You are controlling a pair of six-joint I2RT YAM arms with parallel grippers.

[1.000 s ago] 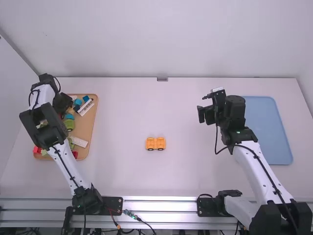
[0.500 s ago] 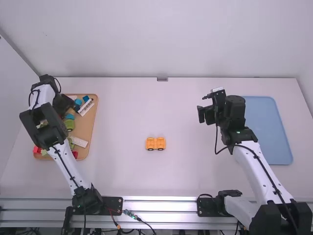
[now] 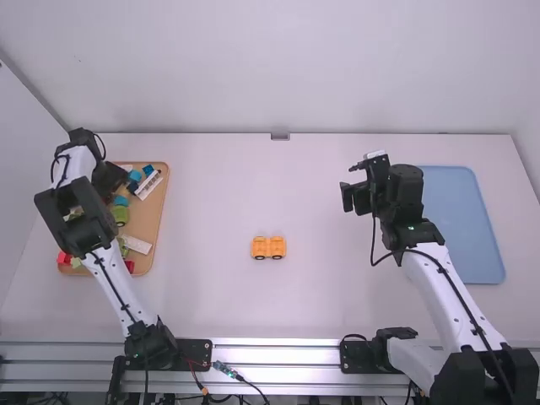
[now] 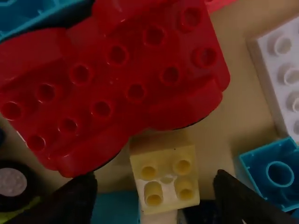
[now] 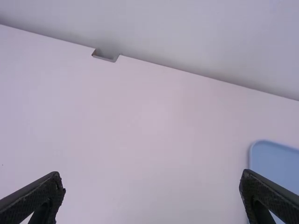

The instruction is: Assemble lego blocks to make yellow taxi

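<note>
My left gripper (image 3: 105, 179) is over the back part of the brown tray (image 3: 153, 221) in the high view. In the left wrist view the left gripper (image 4: 155, 193) stands open, a pale yellow brick (image 4: 166, 175) with studs up between its fingertips. A large red piece (image 4: 131, 79) lies against that brick. The orange-yellow car base (image 3: 269, 247) with dark wheels rests on the middle of the table. My right gripper (image 3: 353, 181) hangs above the table's right half; in the right wrist view the right gripper (image 5: 153, 184) is open and holds nothing.
A blue tray (image 3: 466, 228) lies at the table's right side. Around the yellow brick are a white brick (image 4: 280, 70), a teal brick (image 4: 275, 172) and a black wheel (image 4: 14, 183). Green and red pieces lie toward the brown tray's near end.
The left gripper has opened wider over the brown tray. The right arm and the orange-yellow car base have stayed where they were.
</note>
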